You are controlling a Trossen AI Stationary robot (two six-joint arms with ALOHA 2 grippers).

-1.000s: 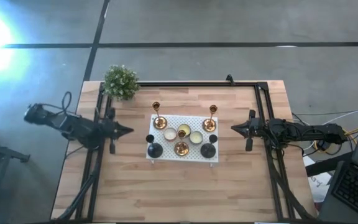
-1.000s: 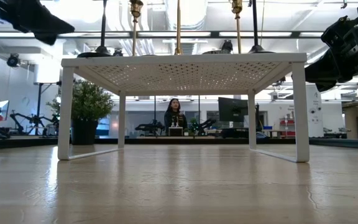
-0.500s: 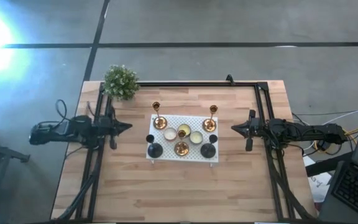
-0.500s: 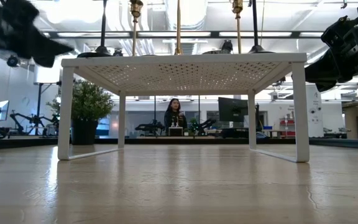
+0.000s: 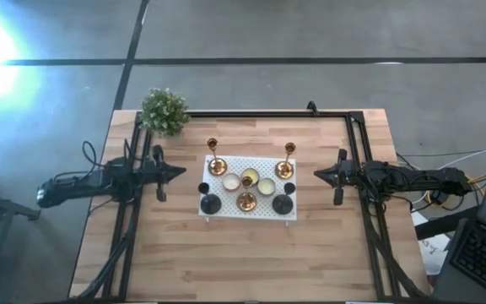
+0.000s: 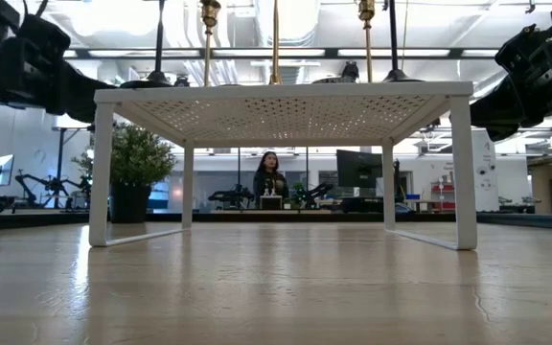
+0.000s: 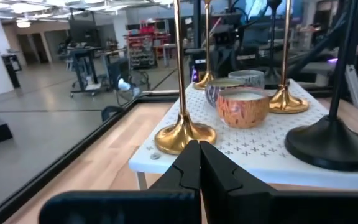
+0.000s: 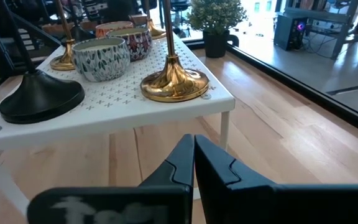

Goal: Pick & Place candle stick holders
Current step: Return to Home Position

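Observation:
A white perforated shelf (image 5: 226,211) stands mid-table on its legs. On it stand three brass holders on their round bases: far left (image 5: 215,162), far right (image 5: 288,160) and near middle (image 5: 246,201). Two black holders stand at its near corners (image 5: 210,203) (image 5: 283,203). My left gripper (image 5: 180,173) is shut and empty left of the shelf, pointing at it; its wrist view shows a brass base (image 7: 185,134) close ahead. My right gripper (image 5: 317,175) is shut and empty right of the shelf, facing a brass base (image 8: 174,84).
Three candle cups (image 5: 250,180) sit among the holders on the shelf. A potted plant (image 5: 164,111) stands at the far left corner. Black frame rails (image 5: 268,114) run along the table's far and side edges. A person (image 6: 270,177) sits in the room behind.
My left gripper has come down from above to about the level of the shelf top and edged toward the shelf. Its arm behind it has swung toward the table's near edge. It stays shut. The right arm and the holders have kept still.

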